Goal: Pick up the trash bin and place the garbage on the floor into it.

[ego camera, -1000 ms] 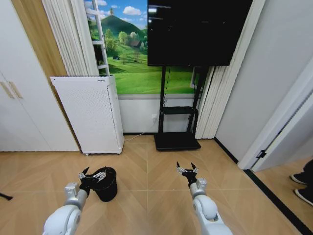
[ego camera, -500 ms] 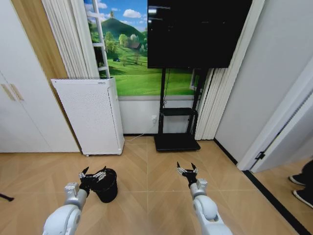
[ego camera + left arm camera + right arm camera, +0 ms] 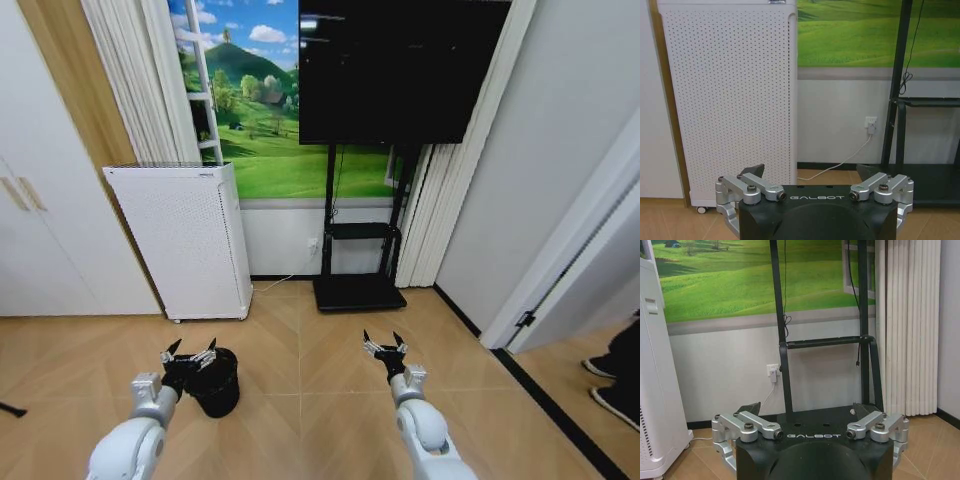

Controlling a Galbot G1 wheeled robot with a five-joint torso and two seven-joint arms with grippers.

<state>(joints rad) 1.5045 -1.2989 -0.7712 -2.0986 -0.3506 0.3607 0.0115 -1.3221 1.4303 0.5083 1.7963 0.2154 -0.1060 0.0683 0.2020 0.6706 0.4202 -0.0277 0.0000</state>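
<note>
The small black mesh trash bin [image 3: 217, 383] stands upright on the herringbone floor [image 3: 300, 400], in front of the white perforated cabinet [image 3: 180, 238]. My left gripper [image 3: 190, 353] is open and overlaps the bin's upper left rim in the head view, with nothing between its fingers. In the left wrist view the left gripper [image 3: 810, 169] points at the cabinet [image 3: 730, 95]. My right gripper [image 3: 384, 345] is open and empty over bare floor to the right of the bin. In the right wrist view the right gripper [image 3: 807, 407] faces the TV stand [image 3: 825, 342]. The garbage is out of view.
A black TV on a stand [image 3: 360, 235] is against the far wall, with curtains [image 3: 435, 200] beside it. White cupboard doors [image 3: 40, 220] line the left side. A dark strip and a doorway [image 3: 540, 330] lie to the right, where someone's shoes [image 3: 610, 390] show.
The whole picture has shifted slightly, so the camera has moved. Both grippers hold the same open pose and the bin stands where it was.
</note>
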